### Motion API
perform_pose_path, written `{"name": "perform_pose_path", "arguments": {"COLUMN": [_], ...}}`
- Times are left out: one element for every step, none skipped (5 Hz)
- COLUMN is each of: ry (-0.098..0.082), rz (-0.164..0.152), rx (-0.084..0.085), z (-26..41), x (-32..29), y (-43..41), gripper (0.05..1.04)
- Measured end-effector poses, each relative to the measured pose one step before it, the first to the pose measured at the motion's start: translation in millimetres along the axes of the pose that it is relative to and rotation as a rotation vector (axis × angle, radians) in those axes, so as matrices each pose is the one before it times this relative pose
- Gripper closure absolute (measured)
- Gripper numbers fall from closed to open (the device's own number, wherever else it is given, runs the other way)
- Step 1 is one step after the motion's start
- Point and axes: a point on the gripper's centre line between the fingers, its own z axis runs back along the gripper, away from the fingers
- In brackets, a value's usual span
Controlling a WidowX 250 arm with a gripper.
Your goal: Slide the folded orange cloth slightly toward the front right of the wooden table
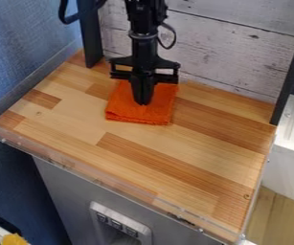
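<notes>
Black gripper hanging over folded orange cloth

The black gripper (142, 102) is pointing straight down in the upper middle of the frame, its two fingers standing closed together. Their tips are overlapping the orange cloth (122, 108) in the view; whether they are pinching any of it, I cannot tell. The cloth is lying folded in the upper middle of the frame, on the wooden tabletop (79, 117), toward its back edge. Pale wooden planks (232, 57) are rising behind, with a dark post (91, 36) standing on the left and another on the right. A clear strip (110, 184) is running along the front edge, and a switch panel (118, 222) is sitting below, at the bottom of the frame.
</notes>
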Motion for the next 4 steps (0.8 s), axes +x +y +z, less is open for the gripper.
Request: {"name": "perform_pose_path", "arguments": {"ry": [0.0021,-0.0029,-0.0151,-0.0093], "rz": [0.0031,-0.0045,-0.0074,-0.0209], "rx": [-0.0024,-0.0086,-0.0109,-0.0093], "z": [-7.00,-5.66,-1.54,-2.25], "x": [8.20,2.42,3.36,0.06], "y": [-1.57,-2.34,-1.35,-1.18], "gripper": [1.025,1.025,1.025,1.025]}}
